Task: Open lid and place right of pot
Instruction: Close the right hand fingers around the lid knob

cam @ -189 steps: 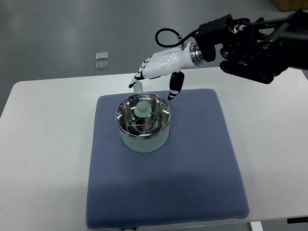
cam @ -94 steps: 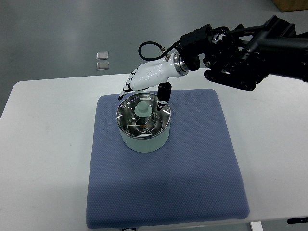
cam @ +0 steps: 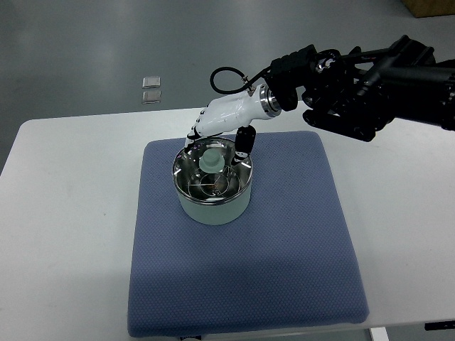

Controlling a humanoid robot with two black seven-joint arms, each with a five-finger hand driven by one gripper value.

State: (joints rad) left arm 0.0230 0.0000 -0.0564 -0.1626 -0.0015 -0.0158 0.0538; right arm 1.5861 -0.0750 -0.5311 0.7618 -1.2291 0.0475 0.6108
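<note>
**Top view: robot hand over the lid knob, lid not yet lifted**

Top view shows the right robot hand (cam: 222, 135) reaching in from the right edge and hovering at the far rim of the pot (cam: 212, 186). Its fingers are spread and relaxed, with the thumb on the right of the knob (cam: 211, 159) and the other fingers on the far left of it; nothing is held. The left robot hand is out of view.

**Location of the task item.** The lid (cam: 212, 175) sits on the pot, which stands in the far-left part of the blue mat (cam: 284, 263) on the white counter (cam: 64, 234).

**Handling.** The lid appears to be rigid glass with a metal rim, so it is probably moderately light, smooth and breakable if dropped. The pale green knob at its centre is the only practical grip point; it looks small and rounded, so a firm pinch from both sides is advised.

**Surroundings.** The mat to the right of the pot offers a padded spot for setting the lid down. Two small clear items (cam: 150, 90) lie on the floor beyond the counter, well apart from the work. Nothing stands between the pot and the placement area.
</note>
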